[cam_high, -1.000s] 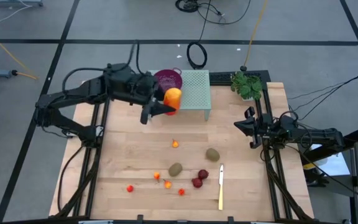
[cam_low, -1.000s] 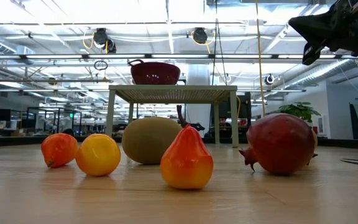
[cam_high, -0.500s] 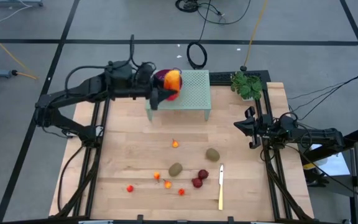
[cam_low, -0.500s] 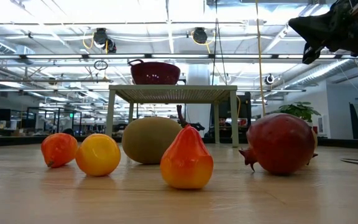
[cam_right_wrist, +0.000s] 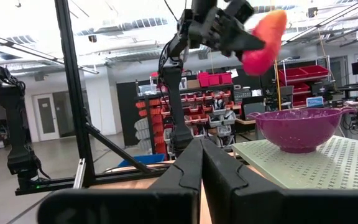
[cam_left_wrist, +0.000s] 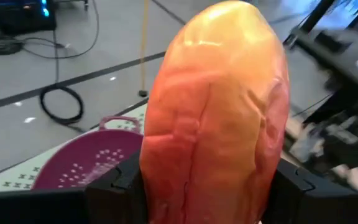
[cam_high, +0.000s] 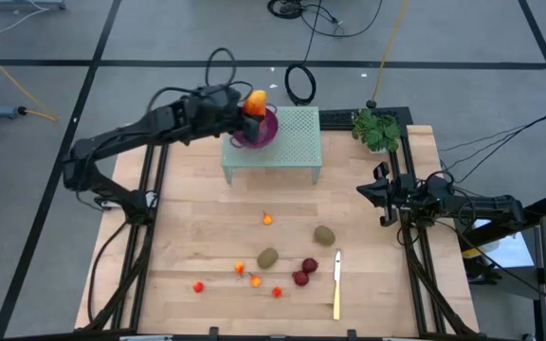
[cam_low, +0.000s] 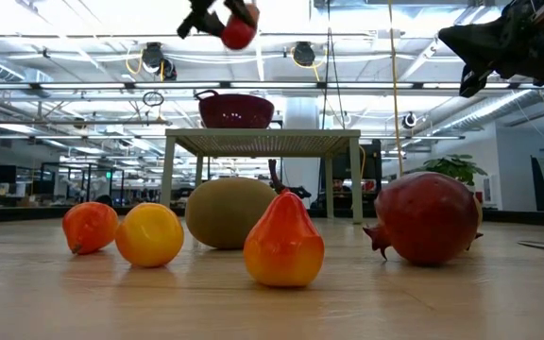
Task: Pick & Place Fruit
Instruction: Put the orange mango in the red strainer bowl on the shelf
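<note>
Nearest, loose on the wooden table (cam_high: pixel 197 218): tiny orange-red balls (cam_high: pixel 198 286), two kiwi-like ovals (cam_high: pixel 268 257), dark red round ones (cam_high: pixel 304 273), and beside them a yellow-handled knife (cam_high: pixel 336 284). Best to leave all of that alone for now.

Farther out, at the table's right side: the right gripper (cam_high: pixel 379 194), pinched shut on nothing and parked well apart from the work.

Farther back, on the mint-green perforated stand (cam_high: pixel 297 142): the purple plastic bowl (cam_high: pixel 265 131).

Above its far-left rim: the left gripper (cam_high: pixel 246 106), clamped across the waist of the elongated red-orange fruit (cam_high: pixel 254 98), held high and clear of the bowl.

Judged as the placing step:
- Centre over the bowl's hollow first, not over the rim.
- Lower until close to the bowl's floor, then open gently to avoid a bounce or a roll-out.
- Keep the long fruit's lower end from catching the rim and tipping the bowl.
- Lift straight up afterwards, before swinging back toward the table.
</note>
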Tool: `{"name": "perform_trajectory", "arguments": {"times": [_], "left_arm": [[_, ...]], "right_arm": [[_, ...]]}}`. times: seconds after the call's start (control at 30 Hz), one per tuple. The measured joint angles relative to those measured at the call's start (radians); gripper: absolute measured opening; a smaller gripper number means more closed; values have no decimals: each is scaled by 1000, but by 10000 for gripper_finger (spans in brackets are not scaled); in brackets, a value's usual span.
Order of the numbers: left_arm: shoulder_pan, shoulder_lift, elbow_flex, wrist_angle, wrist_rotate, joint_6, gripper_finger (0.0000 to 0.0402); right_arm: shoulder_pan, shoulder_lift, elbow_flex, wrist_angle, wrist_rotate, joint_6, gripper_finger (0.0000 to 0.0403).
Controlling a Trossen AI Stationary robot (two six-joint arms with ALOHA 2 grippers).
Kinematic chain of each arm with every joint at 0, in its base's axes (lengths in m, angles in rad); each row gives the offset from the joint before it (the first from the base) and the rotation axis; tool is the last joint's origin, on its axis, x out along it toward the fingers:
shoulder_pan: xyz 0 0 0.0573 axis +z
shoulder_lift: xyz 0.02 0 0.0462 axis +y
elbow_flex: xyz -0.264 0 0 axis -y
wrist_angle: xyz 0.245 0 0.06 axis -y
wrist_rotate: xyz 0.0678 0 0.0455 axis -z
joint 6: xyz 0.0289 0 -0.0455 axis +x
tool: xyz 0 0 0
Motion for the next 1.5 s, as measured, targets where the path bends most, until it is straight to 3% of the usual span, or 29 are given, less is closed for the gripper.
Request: {"name": "perform_trajectory", "arguments": {"times": [0.7, 1.5], "left_arm": [[146, 167, 0, -102, 2, 143, 215], [124, 214, 0, -164, -5, 113, 218]], "right_arm": [[0, 0, 0, 1, 3, 3, 0], [0, 0, 0, 1, 4, 3, 0]]}}
